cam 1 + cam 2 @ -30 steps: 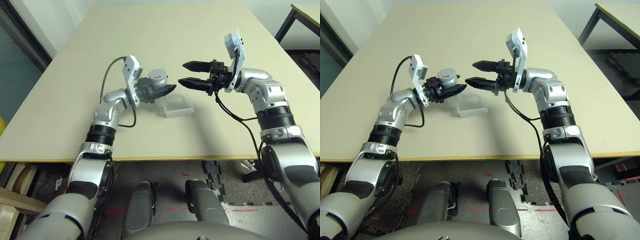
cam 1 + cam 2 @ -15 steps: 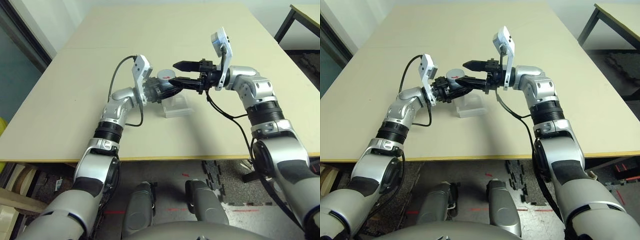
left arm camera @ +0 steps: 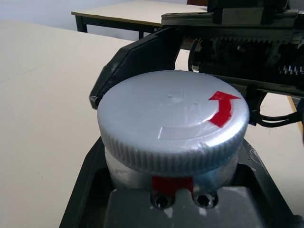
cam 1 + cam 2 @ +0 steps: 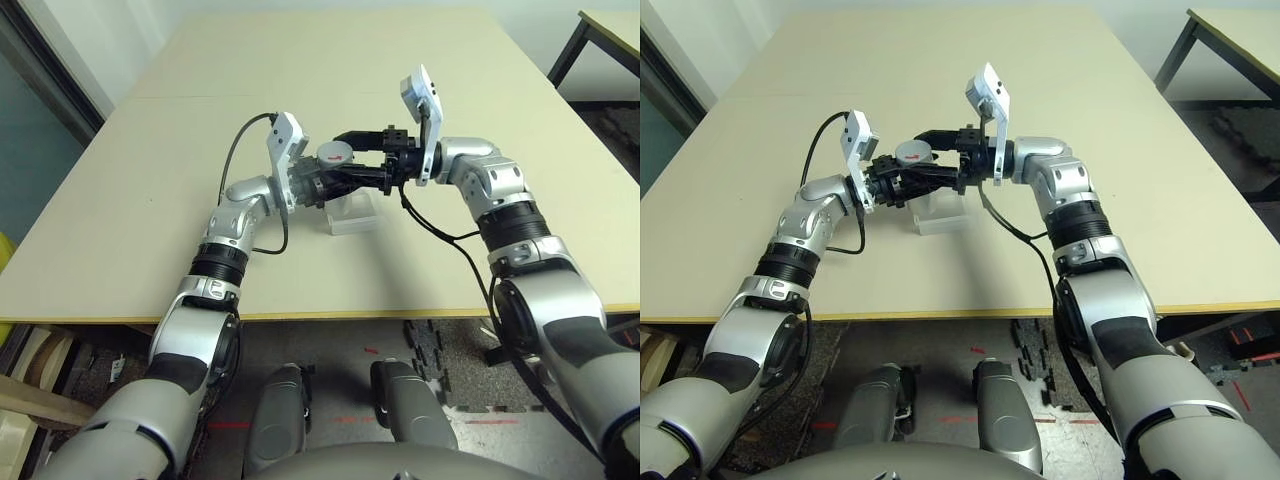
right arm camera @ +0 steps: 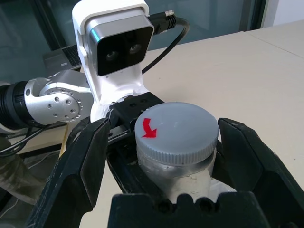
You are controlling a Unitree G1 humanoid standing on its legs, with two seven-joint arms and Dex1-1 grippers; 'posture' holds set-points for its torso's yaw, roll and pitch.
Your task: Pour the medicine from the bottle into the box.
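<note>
My left gripper (image 4: pixel 322 184) is shut on the bottle (image 3: pixel 171 178), a small silvery cylinder with a red mark, held upright above the table. Its round grey cap (image 4: pixel 333 152) carries a red arrow and sits on the bottle. My right gripper (image 5: pixel 175 137) reaches in from the right and is open. Its two black fingers (image 5: pixel 85 166) stand on either side of the cap with a gap on each side. The box (image 4: pixel 352 213), a clear shallow tray, lies on the table just below and in front of both grippers. The medicine is hidden.
The wide beige table (image 4: pixel 300 60) stretches far behind and to both sides of the grippers. A second table (image 4: pixel 610 25) with dark legs stands at the far right. Black cables hang from both wrists.
My right gripper has moved left until its open fingers flank the bottle's cap. The left arm brought the bottle a little toward the middle, then held still.
</note>
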